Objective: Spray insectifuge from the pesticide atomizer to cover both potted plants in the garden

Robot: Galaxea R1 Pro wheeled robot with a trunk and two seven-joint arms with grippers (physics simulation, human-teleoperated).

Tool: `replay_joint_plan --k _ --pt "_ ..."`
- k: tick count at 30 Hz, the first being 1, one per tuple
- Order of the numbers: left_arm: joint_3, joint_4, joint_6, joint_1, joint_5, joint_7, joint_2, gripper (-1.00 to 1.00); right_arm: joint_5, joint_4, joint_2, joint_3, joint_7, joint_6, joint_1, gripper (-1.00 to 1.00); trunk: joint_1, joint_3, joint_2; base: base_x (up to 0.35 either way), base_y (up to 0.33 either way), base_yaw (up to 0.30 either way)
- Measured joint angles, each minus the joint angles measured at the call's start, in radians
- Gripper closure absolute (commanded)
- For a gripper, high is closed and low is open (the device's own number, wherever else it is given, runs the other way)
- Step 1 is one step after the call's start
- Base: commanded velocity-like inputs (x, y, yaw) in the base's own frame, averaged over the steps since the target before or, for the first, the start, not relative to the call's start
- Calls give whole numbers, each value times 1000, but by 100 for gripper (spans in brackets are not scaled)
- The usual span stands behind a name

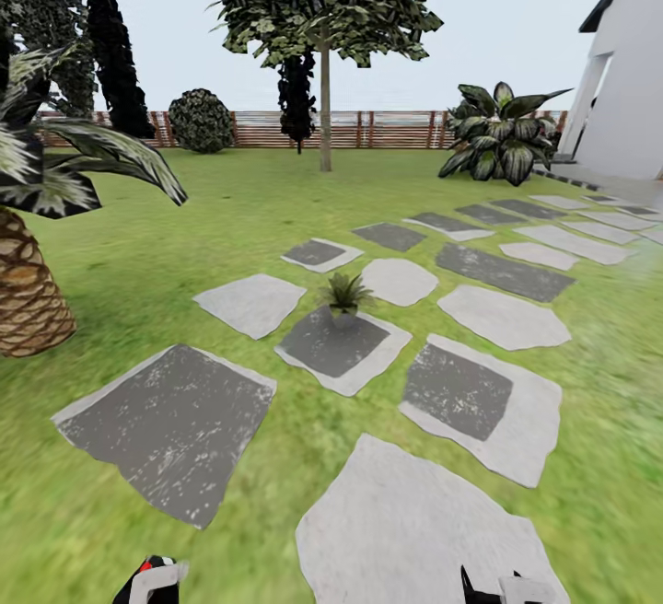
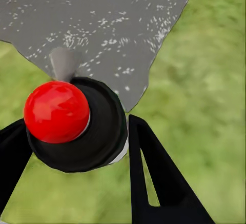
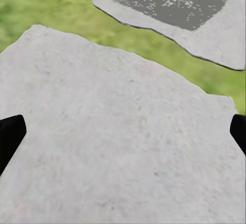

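A small potted plant [image 1: 343, 294], a low rosette of pointed green leaves, stands at the far edge of a dark grey stepping stone [image 1: 336, 346] in the middle of the lawn, well ahead of me. In the left wrist view my left gripper [image 2: 77, 131] is shut on the pesticide atomizer [image 2: 97, 131], seen end-on as a dark round body with a red knob [image 2: 56, 111]. The left gripper [image 1: 152, 581] also peeks in at the head view's bottom edge. My right gripper [image 3: 123, 137] is open over a pale stone, with nothing between its fingers; it also shows low in the head view [image 1: 493, 590].
Grey stepping stones [image 1: 170, 424] spread across the green lawn toward a white building [image 1: 626, 98] at right. A palm trunk [image 1: 28, 296] stands close on the left. A tree [image 1: 324, 107], a round bush [image 1: 201, 121], a large broad-leaved plant [image 1: 502, 134] and a slatted fence [image 1: 387, 128] line the back.
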Motion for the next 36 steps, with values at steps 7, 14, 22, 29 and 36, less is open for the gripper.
replay_joint_plan --k 7,14,22,29,36 --pt "0 0 0 0 0 0 0 100 0 1 0 0 0 0 0 -100 0 0 0 335 19 2" --pt "0 1 0 0 0 0 0 100 1 1 0 0 0 0 0 -100 0 0 0 335 69 0" --pt "0 1 0 0 0 0 0 100 1 1 1 0 0 0 0 -100 0 0 0 335 75 0" --pt "0 1 0 0 -1 0 0 100 1 1 1 0 0 0 0 -100 0 0 0 335 61 0" --pt "0 1 0 0 -1 0 0 100 1 1 1 0 0 0 0 -100 0 0 0 335 8 0"
